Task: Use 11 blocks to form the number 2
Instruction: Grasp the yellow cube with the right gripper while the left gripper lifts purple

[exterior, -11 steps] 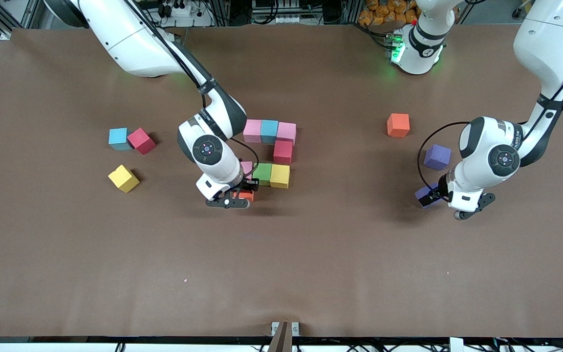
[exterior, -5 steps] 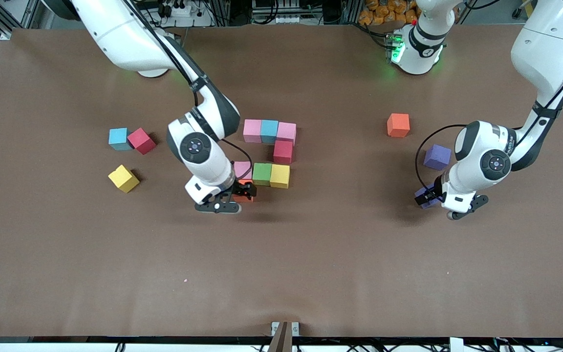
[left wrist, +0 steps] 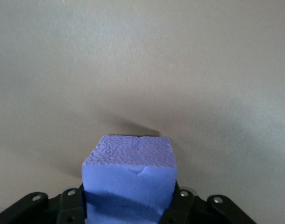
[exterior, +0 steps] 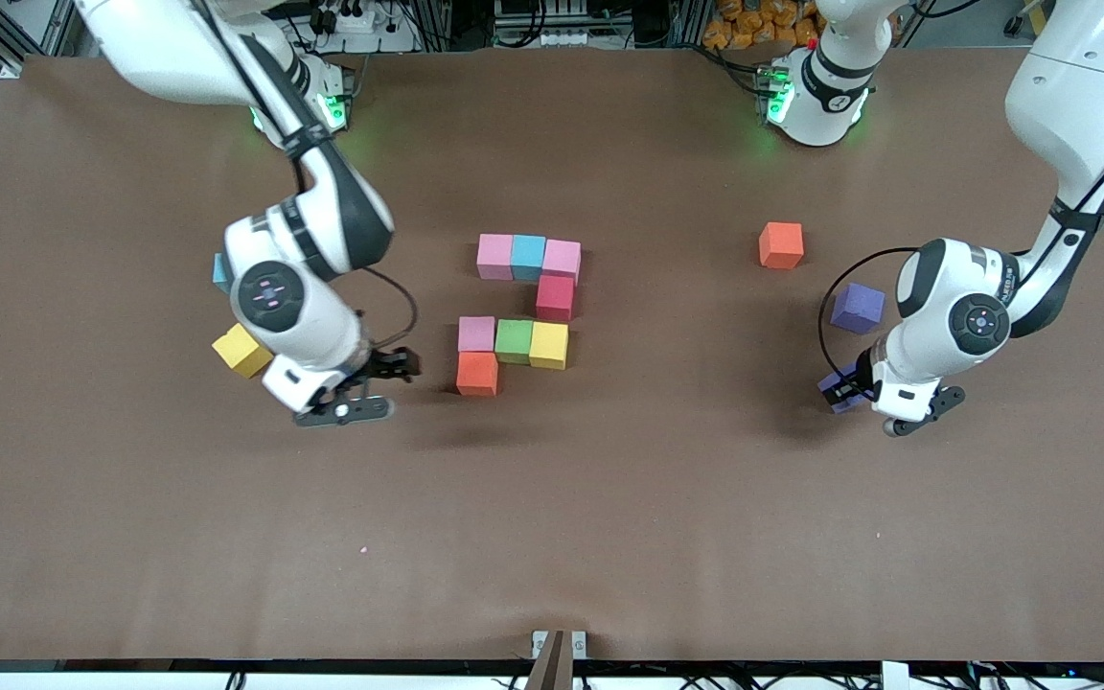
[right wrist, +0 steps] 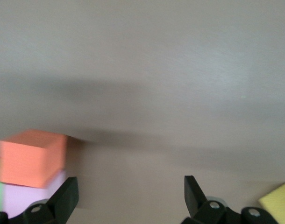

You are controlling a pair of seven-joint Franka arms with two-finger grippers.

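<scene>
while the right gripper [exterior: 375,383] hangs over bare table with its fingers [right wrist: 63,198] spread wide and nothing between them, the left gripper [exterior: 859,393] sits low toward the left arm's end of the table, its fingers pressed onto a purple block [left wrist: 128,179]. between the two lies the unfinished number 2 [exterior: 518,311], eight blocks so far: a farthest row of pink [exterior: 494,257], light blue [exterior: 528,257] and pink [exterior: 562,259]; a crimson block [exterior: 555,297] touching the last pink one on its nearer side; then a row of pink [exterior: 476,333], green [exterior: 514,340] and yellow [exterior: 549,345]; and an orange block [exterior: 477,374] nearest the camera, against the pink one above it and just beside the right gripper. a second purple block [exterior: 857,307] and a loose orange block [exterior: 781,244] rest near the left arm, the orange one farther from the camera. a loose yellow block [exterior: 241,350] lies by the right arm's wrist, and a sliver of another light blue block [exterior: 218,271] shows at the arm's edge.
</scene>
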